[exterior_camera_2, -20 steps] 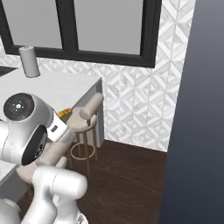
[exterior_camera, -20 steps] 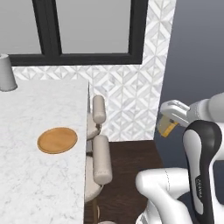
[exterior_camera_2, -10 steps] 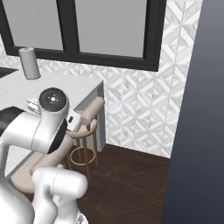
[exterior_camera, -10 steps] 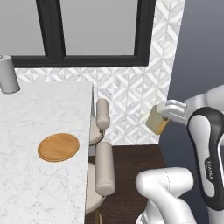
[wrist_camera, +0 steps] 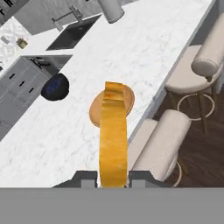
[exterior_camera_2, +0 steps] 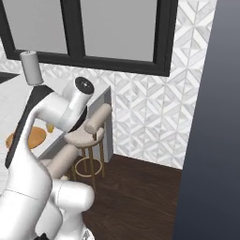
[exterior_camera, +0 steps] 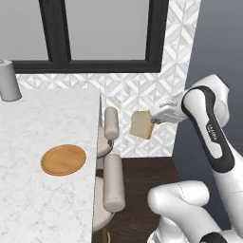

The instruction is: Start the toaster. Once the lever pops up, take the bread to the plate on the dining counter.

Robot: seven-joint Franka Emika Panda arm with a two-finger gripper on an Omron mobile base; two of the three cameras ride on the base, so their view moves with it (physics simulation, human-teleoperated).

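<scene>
My gripper (exterior_camera: 153,117) is shut on the bread (exterior_camera: 141,125), a small tan slice with an orange-brown crust. It hangs in the air right of the dining counter (exterior_camera: 42,118), to the right of the stools. In the hand view the bread (wrist_camera: 113,135) stands edge-on between my fingertips (wrist_camera: 85,177), and its far end overlaps the orange-brown plate (wrist_camera: 96,110). The plate (exterior_camera: 63,160) lies flat near the counter's right edge, to the left of and below the bread. In the right base view my arm covers part of the plate (exterior_camera_2: 19,139). The toaster is out of view.
Two beige padded stools (exterior_camera: 111,124) (exterior_camera: 113,182) stand along the counter's right edge, to the left of the bread. A grey cylinder (exterior_camera: 8,80) stands at the counter's far left. A black bowl (wrist_camera: 56,86) and a sink (wrist_camera: 74,37) lie beyond the plate.
The arm has swung the bread left, from beside the robot's body towards the counter edge. The views have shifted a little with the base.
</scene>
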